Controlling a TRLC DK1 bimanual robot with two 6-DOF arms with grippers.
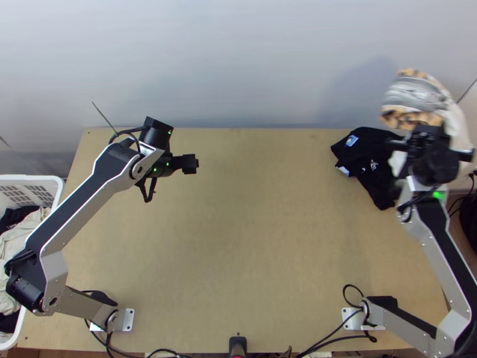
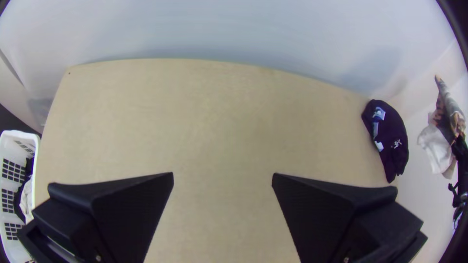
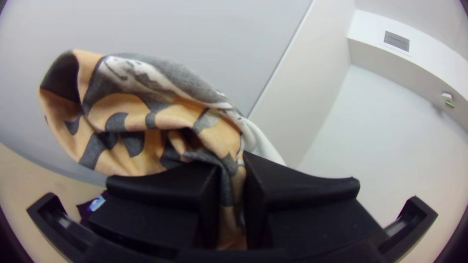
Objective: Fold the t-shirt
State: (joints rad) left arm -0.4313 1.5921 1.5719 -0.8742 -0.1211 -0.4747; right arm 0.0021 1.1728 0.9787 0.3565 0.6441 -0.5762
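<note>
Bunched in my right gripper [image 1: 426, 134] is a light t-shirt [image 1: 417, 95] with an orange and grey print, held up at the table's far right corner. In the right wrist view the right gripper [image 3: 231, 170] is shut on a gathered part of the t-shirt [image 3: 141, 117], and the printed cloth droops to one side. My left gripper [image 1: 191, 163] is above the table's far left part. In the left wrist view the left gripper [image 2: 223, 178] stands open, with bare table between its fingers.
A dark garment [image 1: 372, 161] with small light prints lies bunched near the table's [image 1: 250, 238] far right corner, close to the right gripper. A white basket [image 1: 56, 185] holding dark and light clothes stands beyond the left edge. A wall rises behind the table.
</note>
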